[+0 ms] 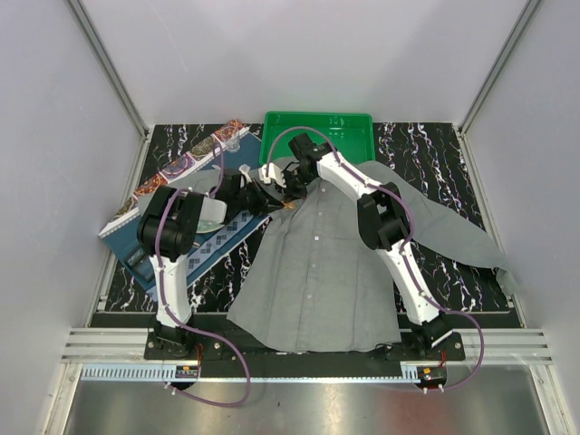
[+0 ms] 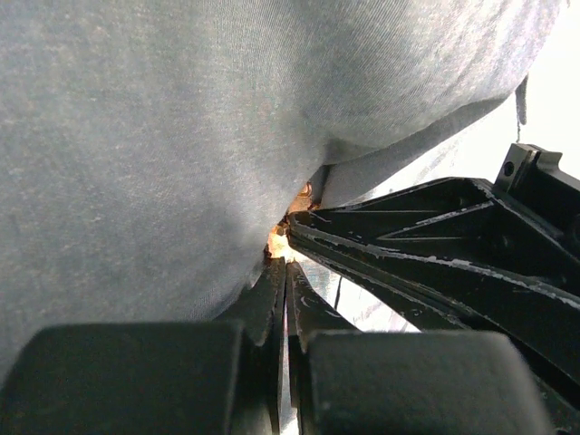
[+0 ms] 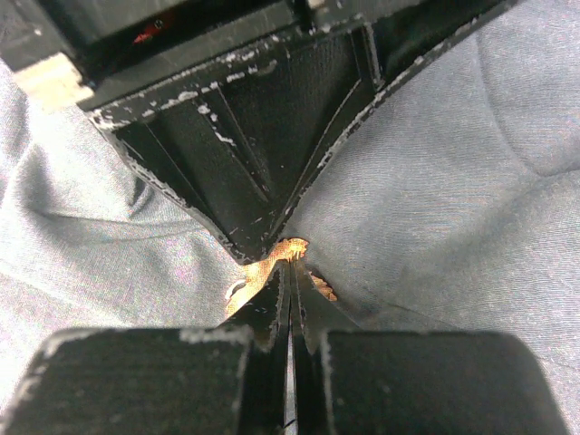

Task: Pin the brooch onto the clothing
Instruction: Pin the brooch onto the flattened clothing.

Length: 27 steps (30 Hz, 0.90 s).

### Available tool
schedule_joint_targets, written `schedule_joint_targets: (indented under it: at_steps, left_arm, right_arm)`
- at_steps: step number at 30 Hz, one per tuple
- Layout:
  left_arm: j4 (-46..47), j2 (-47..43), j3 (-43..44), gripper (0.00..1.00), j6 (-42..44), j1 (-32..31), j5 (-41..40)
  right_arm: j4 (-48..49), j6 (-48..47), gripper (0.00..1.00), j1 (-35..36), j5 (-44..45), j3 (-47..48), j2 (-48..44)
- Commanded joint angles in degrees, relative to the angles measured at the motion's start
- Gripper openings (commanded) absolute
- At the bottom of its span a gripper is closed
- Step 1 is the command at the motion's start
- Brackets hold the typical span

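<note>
Left gripper (image 1: 275, 198) and right gripper (image 1: 292, 194), both closed, meet tip to tip over the shirt's upper chest and block that spot. The green tray (image 1: 317, 127) walls off the far side. The placemat (image 1: 222, 237) crowds the left. Bare table (image 1: 435, 154) lies open at the far right.

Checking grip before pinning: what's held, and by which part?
The right gripper, jaws shut, pinches the brooch across its middle; what the left gripper holds is unclear.
</note>
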Motion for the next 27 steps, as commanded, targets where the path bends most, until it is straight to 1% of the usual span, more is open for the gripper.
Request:
schedule_joint_targets:
  at_steps: [1, 5, 6, 17, 18, 23, 27]
  left_arm:
    - [-5.16, 1.52, 1.93, 0.00, 0.71, -0.16, -3.91]
    - [-10.26, 1.34, 2.80, 0.00, 2.65, -0.16, -6.28]
    - [-12.71, 1.34, 3.07, 0.00, 3.00, -0.07, -6.90]
    - [-18.80, 1.25, 5.61, 0.00, 5.64, 0.28, -8.75]
    - [-19.06, 1.17, 5.79, 0.00, 5.90, 0.28, -9.02]
    - [-20.03, 1.34, 6.41, 0.00, 6.17, 0.20, -9.19]
    - [-21.00, 1.43, 6.85, 0.00, 6.43, 0.28, -9.37]
  right_arm:
    - [-0.22, -2.06, 0.00, 0.31, 3.52, -0.98, 1.84]
    - [-0.22, -2.32, 0.00, 0.40, 4.57, -0.90, 1.84]
    - [-0.22, -2.50, 0.00, 0.40, 4.84, -0.98, 1.76]
    - [-0.48, -5.49, 0.00, 0.31, 9.76, -1.60, 1.32]
    - [-0.40, -5.14, 0.00, 0.40, 9.85, -1.42, 1.40]
    - [2.58, 3.46, 0.00, 0.40, 10.90, 2.18, 2.99]
    - [6.10, 4.97, 0.00, 0.40, 12.57, 0.34, 2.02]
